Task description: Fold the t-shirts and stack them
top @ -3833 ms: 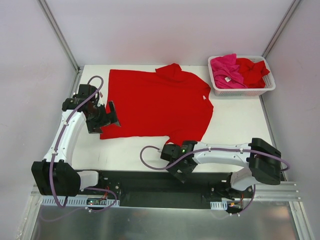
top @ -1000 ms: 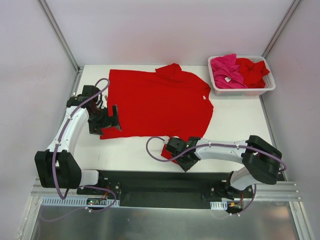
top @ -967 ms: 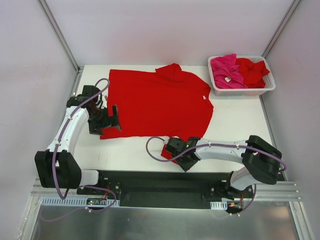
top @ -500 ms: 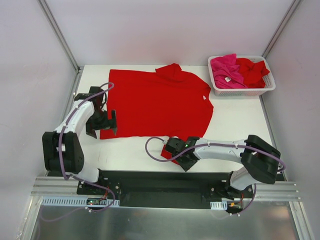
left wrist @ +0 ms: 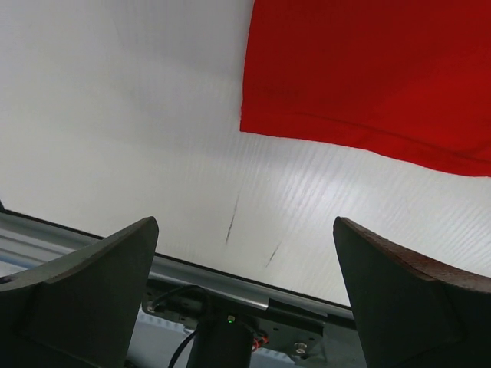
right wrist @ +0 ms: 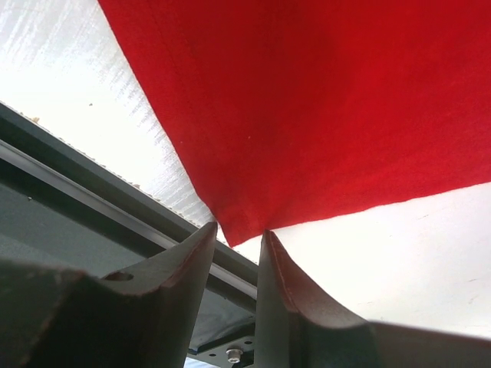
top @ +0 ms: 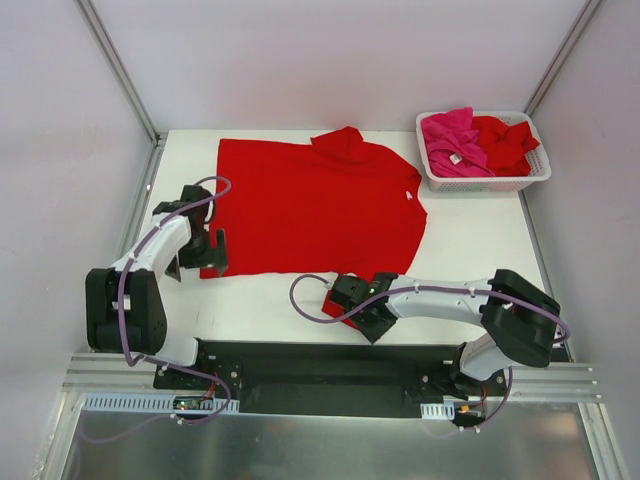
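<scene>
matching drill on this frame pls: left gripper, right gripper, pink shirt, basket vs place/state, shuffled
Things
1. left gripper
2. right gripper
3. pink shirt
4. basket

Place or state
A. at the far right corner of the table
B. fingers part open around a corner of the spread shirt
C. bunched in the left side of the basket
D. fingers wide open, nothing between them

Pairs: 1-D, 2-B, 3-C, 4-A
</scene>
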Robot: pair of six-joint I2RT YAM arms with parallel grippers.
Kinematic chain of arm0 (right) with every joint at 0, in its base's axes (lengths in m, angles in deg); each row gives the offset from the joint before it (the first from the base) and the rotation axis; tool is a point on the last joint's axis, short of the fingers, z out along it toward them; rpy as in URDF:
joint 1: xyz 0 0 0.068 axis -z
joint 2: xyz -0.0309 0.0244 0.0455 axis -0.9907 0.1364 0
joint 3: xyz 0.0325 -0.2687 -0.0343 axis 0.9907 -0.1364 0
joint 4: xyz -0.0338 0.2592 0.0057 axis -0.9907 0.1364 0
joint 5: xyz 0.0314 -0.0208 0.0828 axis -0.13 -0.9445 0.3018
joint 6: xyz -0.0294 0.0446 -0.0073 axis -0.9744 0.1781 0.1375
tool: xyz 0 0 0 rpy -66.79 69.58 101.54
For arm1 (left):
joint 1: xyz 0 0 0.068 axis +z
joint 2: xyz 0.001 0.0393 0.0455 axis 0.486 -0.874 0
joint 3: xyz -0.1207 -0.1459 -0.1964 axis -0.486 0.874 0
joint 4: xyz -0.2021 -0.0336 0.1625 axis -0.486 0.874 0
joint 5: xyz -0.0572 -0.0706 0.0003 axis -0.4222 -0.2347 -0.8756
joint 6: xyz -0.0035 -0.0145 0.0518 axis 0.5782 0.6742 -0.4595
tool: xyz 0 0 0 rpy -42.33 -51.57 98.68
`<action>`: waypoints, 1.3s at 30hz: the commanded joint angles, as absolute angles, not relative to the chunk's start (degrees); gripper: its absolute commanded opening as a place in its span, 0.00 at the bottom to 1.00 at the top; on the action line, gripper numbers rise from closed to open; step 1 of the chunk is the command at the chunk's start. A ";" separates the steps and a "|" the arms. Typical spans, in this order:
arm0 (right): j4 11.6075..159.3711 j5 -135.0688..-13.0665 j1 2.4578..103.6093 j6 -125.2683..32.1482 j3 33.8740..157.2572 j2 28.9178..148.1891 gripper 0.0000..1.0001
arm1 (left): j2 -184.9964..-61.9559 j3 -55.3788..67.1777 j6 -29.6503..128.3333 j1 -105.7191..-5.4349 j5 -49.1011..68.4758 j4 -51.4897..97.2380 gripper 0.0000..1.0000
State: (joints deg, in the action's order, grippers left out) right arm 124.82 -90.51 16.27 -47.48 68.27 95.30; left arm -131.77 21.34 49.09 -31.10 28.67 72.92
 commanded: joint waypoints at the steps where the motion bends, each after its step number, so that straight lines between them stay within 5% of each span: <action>1: 126.99 -91.38 15.80 -47.92 70.91 95.63 0.34 | -128.58 23.66 48.57 -29.87 24.02 66.12 0.99; 7: 127.87 -91.64 15.72 -48.36 72.40 95.71 0.34 | -134.90 24.01 48.48 -28.38 12.42 64.71 0.99; 27: 128.14 -91.29 15.45 -48.89 72.58 95.10 0.36 | -139.65 21.82 45.59 -18.97 12.24 63.65 0.98; 33: 127.79 -91.20 15.45 -48.72 72.49 95.19 0.36 | -141.67 21.21 45.41 -18.88 12.85 63.82 0.88; 39: 127.43 -91.46 15.45 -48.45 72.32 95.19 0.36 | -143.52 21.20 46.55 -18.97 12.85 63.91 0.61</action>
State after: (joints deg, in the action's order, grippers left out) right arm 126.54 -90.53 15.86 -48.49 70.93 95.33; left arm -142.72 22.56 46.60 -18.90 13.28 62.87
